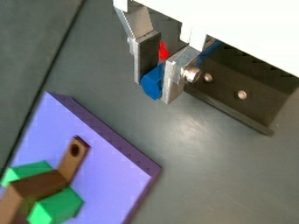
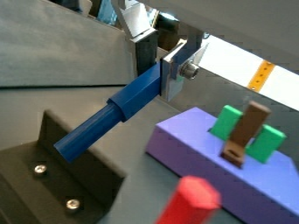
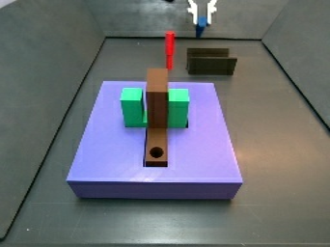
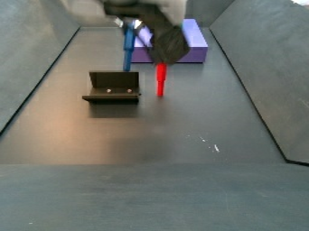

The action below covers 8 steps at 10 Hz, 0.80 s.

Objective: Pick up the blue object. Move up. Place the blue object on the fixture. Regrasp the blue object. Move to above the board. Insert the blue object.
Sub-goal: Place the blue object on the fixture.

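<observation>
Gripper [image 2: 170, 63] clamped on upper end of blue object [image 2: 114, 114]; peg slants down toward fixture [image 2: 52, 171], lower end in the air. Board [image 3: 154, 135] mid-frame in side view.

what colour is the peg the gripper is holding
Blue. The peg clamped in the gripper shows best in a wrist view.

Dim, even overhead light in all 4 pictures; dull sheen on the dark floor [image 4: 182, 135], strongest off to one side in a side view. Soft, short shadows under the board [image 3: 154, 154] and the fixture [image 4: 112, 87]. Heavy blur on the gripper [image 4: 135, 23] close to the lens. Low resolution throughout, edges mushy.
</observation>
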Tool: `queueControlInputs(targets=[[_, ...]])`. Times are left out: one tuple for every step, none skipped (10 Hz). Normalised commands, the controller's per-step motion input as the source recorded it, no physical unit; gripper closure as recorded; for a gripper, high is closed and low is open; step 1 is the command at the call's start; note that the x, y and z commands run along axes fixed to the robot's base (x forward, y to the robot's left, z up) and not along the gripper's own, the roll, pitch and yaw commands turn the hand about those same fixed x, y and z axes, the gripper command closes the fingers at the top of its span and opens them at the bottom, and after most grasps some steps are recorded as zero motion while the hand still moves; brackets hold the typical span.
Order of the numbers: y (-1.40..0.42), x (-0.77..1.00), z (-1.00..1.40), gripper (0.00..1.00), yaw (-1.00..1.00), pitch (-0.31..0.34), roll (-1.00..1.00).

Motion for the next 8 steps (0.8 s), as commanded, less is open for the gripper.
queueControlInputs(targets=[[0.11,1.00,-0.49,1.00,0.00,0.051,-0.25],[0.11,1.00,-0.43,1.00,0.00,0.094,-0.13],[0.14,0.93,-0.32,1.00,0.00,0.149,-0.07],[0.13,0.46,-0.29,1.00,0.00,0.111,-0.13],[0.05,0.35,-0.20,1.00,0.00,0.114,-0.12],[0.06,0.32,-0.27,1.00,0.00,0.069,-0.09],[0.02,0.30,-0.27,1.00,0.00,0.080,-0.21],[0.00,0.10,-0.23,1.00,0.00,0.000,-0.24]])
